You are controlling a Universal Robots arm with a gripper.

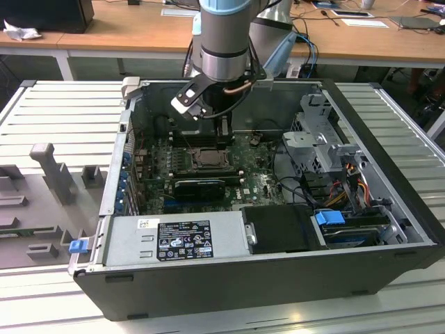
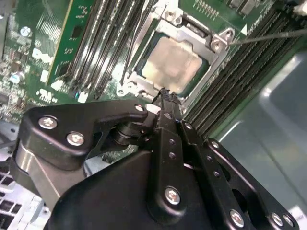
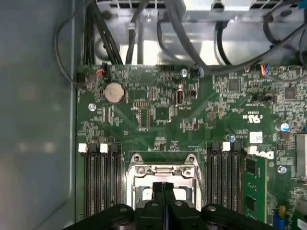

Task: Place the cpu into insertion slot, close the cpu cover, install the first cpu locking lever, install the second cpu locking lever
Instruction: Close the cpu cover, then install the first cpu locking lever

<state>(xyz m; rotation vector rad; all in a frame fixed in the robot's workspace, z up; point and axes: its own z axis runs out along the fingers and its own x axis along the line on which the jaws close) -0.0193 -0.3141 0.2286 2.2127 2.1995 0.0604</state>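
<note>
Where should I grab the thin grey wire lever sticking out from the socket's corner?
Take the thin grey wire lever on its straight free stretch over the black memory slots, away from the silvery frame plate. Likely from above, jaws across the wire: it is thin and straight.

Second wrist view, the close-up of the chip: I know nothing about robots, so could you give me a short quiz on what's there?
1. True or false: the cpu shows through the window of the cpu cover.
2. The gripper has its fingers: A) spread wide, B) shut together, C) holding a cable.
3. Fill in: the big circuit board is ____ in colour.
Key: 1 true; 2 B; 3 green.
</note>
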